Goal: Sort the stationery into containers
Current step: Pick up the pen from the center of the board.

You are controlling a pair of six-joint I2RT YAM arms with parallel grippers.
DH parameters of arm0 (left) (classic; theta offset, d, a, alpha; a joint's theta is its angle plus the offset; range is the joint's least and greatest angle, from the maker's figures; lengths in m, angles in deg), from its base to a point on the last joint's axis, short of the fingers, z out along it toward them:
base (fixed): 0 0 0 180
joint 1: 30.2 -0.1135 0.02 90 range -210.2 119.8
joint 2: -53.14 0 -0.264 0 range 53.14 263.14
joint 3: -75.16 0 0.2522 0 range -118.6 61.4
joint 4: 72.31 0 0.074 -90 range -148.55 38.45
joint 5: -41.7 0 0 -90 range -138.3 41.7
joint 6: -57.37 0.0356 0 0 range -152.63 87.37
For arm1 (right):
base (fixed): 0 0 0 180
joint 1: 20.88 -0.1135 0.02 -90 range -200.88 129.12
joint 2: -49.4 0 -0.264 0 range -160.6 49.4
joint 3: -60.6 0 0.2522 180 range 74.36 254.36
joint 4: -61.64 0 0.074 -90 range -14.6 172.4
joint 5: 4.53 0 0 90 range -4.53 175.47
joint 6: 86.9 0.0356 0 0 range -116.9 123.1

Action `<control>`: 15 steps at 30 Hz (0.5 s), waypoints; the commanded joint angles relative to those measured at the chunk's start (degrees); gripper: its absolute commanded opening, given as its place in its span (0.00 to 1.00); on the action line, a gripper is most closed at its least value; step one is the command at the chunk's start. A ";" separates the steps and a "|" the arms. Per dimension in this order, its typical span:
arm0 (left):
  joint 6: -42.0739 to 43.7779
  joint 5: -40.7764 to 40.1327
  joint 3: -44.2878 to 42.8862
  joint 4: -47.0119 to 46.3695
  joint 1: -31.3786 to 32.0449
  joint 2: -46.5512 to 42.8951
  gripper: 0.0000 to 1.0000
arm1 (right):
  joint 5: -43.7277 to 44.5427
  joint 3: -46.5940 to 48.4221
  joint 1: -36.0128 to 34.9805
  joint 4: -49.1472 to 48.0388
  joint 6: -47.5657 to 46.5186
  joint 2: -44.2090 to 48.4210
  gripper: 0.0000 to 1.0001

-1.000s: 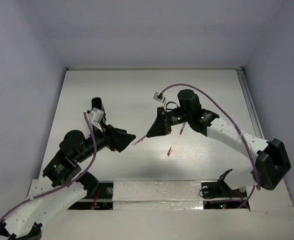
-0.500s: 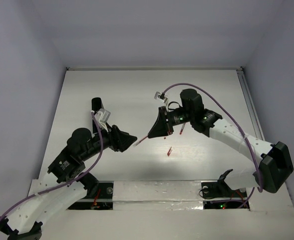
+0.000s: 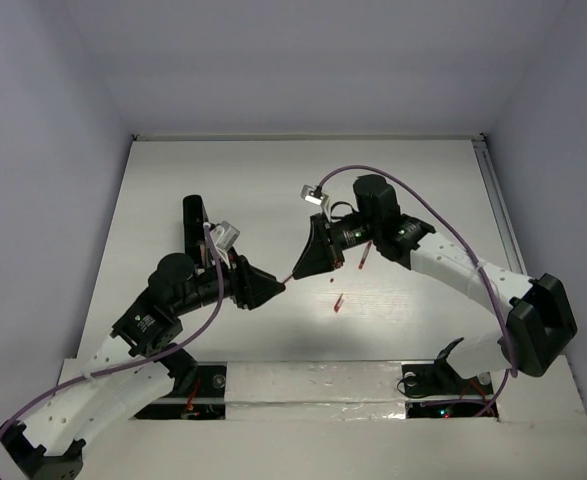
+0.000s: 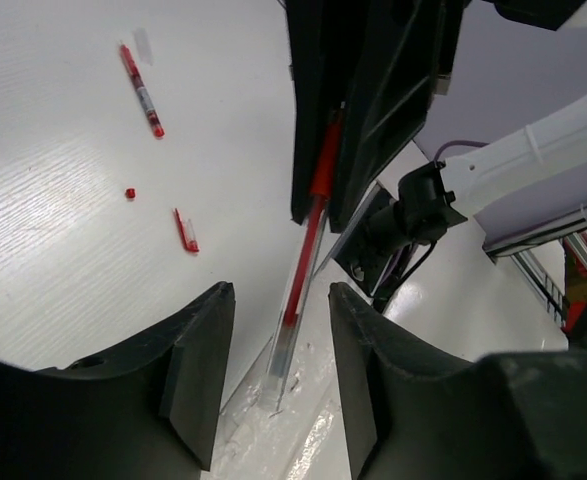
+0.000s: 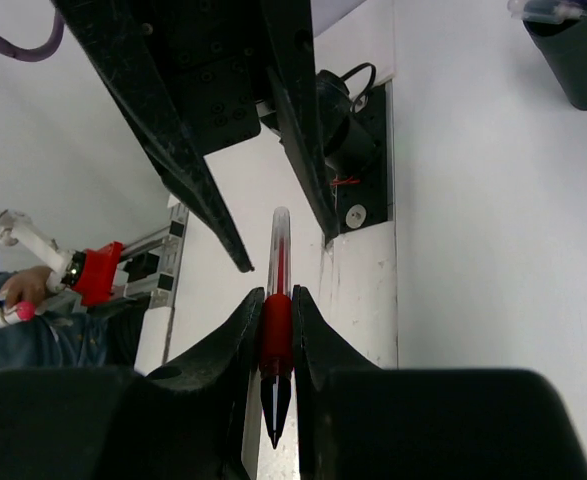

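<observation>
My right gripper is shut on a red-and-white pen and holds it above the table; in the right wrist view the fingers clamp the pen's red grip. My left gripper is open, and the pen's clear free end lies between its fingers without touching them. A second red pen and a short red piece lie on the table. The long black box lies by the left arm. The scissors, the erasers and the dark pen are out of view.
In the left wrist view the second pen, a tiny red bit and the short red piece lie on the white table. A corner of the black box shows at the right wrist view's top right. The taped front rail lies behind my grippers.
My left arm has moved right towards the right gripper, and its open fingers now flank the pen's free end. The right gripper has shifted slightly and still grips the pen.
</observation>
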 commanded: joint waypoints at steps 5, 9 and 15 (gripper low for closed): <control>0.58 5.87 1.28 -8.30 0.02 1.21 0.34 | -3.21 3.65 0.22 -5.74 2.38 -2.14 0.00; 0.40 6.93 1.81 -9.01 0.02 1.74 0.27 | -3.91 5.49 0.22 -6.18 2.73 -3.99 0.00; 0.75 7.37 2.16 -9.45 0.02 2.00 0.22 | -4.35 7.17 -0.83 -6.01 2.82 -6.63 0.00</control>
